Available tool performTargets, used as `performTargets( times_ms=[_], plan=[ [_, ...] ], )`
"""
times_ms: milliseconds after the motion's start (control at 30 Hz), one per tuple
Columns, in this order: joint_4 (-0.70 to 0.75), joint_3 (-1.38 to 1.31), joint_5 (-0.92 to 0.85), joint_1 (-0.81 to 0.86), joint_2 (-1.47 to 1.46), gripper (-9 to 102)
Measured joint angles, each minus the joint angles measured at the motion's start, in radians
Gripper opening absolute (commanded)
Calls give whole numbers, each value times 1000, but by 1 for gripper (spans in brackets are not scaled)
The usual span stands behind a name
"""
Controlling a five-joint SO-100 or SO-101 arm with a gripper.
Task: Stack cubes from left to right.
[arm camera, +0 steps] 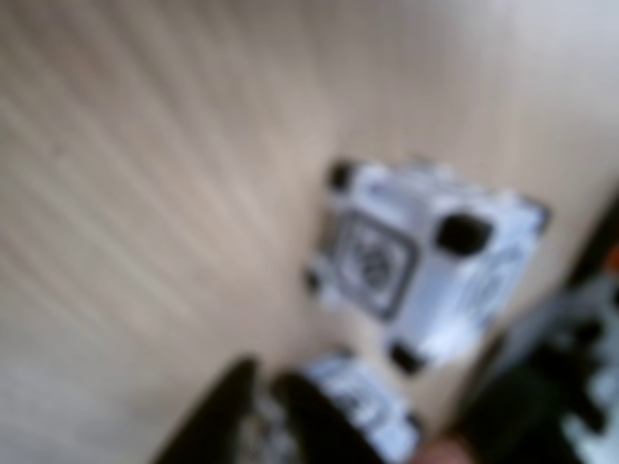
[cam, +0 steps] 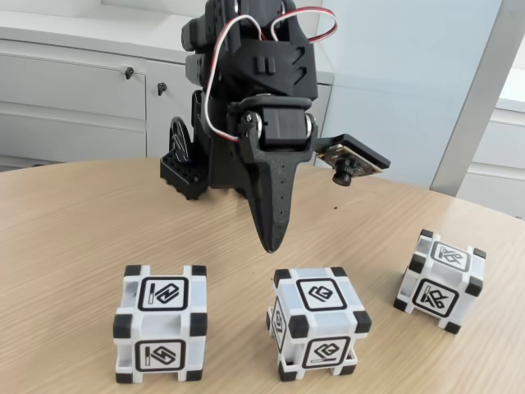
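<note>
White plastic w/ black corner blocks: three matching cubes sit on the wood-grain table (cam: 74, 213), all single, none stacked yet. Fixed view: left cube (cam: 161, 322) at approx 7 o'clock, middle cube (cam: 317, 322) at approx 5 o'clock, right cube (cam: 440, 281) out toward 3–4 o'clock, well apart from the other two. Black gripper (cam: 271, 240) hangs point-down above the table, just behind the middle cube at about its 11 o'clock, touching nothing; jaws look closed together, empty.

Handling, as a guess: hard, stiff shells, prob. light, smooth faces so somewhat slippery; not fragile-looking. Best hold likely across two opposite flat faces, mid-height, square-on so the corner blocks don't twist the grip.

Wrist view is blurred: one cube (arm camera: 426, 266) near centre, another (arm camera: 363, 411) at 6 o'clock by the dark finger.

No brand or readable writing, only black-framed angular glyphs, different per cube.
</note>
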Motion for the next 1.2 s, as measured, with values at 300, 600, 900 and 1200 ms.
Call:
performTargets(
  times_ms=[300,600,900,1200],
  plan=[
    [0,0,0,0,0,0],
    [0,0,0,0,0,0],
    [0,0,21,0,0,3],
    [0,-86,-123,-2,0,0]
  ],
)
